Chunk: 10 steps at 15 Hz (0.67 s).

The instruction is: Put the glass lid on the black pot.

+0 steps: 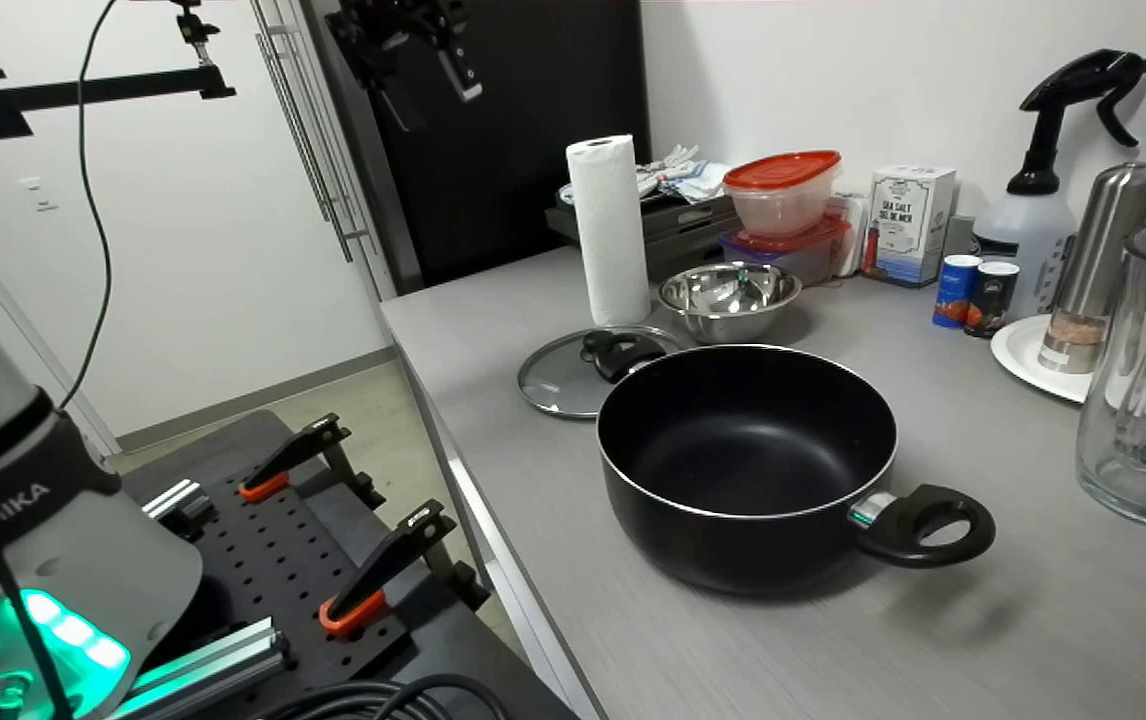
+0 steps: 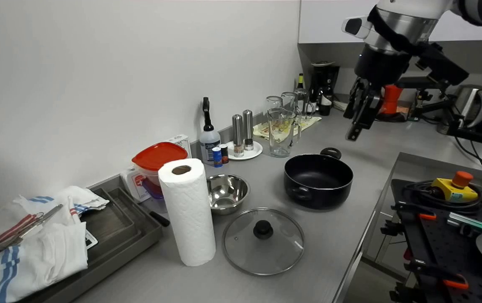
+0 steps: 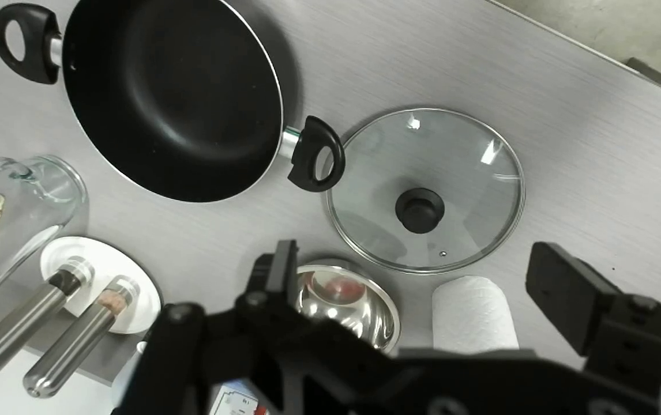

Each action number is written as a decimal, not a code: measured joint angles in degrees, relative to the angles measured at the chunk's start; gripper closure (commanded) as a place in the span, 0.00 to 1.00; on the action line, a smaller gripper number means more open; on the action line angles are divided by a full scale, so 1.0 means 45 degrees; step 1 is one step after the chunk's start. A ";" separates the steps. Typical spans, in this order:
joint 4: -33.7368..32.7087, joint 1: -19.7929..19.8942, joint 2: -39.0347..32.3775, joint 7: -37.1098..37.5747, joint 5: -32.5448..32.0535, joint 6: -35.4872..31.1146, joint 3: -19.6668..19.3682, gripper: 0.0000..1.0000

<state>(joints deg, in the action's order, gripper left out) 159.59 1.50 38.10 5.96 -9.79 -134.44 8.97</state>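
Note:
The glass lid [image 2: 262, 256] lies flat on the grey counter, its dark knob upward; it also shows in an exterior view [image 1: 563, 378], partly behind a pot handle, and in the wrist view [image 3: 451, 161]. The black pot [image 1: 733, 545] stands upright and uncovered beside the lid, with two looped handles; it also shows in an exterior view [image 2: 319, 198] and in the wrist view [image 3: 175, 104]. One pot handle reaches over the lid's edge in the wrist view. My gripper [image 3: 414, 256] is open and empty, high above the counter; it shows in both exterior views [image 1: 441, 105] [image 2: 352, 124].
A paper towel roll [image 2: 188, 214] and a shiny steel bowl [image 2: 227, 195] stand close to the lid. A glass pitcher [image 1: 1143, 430] and a white plate [image 1: 1018, 350] with steel grinders are near the pot. A dark tray [image 2: 140, 240] with towels lies beyond the roll.

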 measured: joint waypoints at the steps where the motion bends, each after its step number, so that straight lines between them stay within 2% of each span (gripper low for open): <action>1: -0.0035 -0.0009 -0.0050 -0.0008 0.0000 0.0000 -0.0010 0.00; 5: -0.0314 -0.0082 -0.0863 -0.0027 0.0000 -0.0030 -0.0016 0.00; 10: -0.0961 -0.0127 -0.2992 -0.0029 0.0000 -0.0308 -0.0017 0.00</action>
<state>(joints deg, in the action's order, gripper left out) 155.27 0.93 24.63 5.83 -9.79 -135.83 8.89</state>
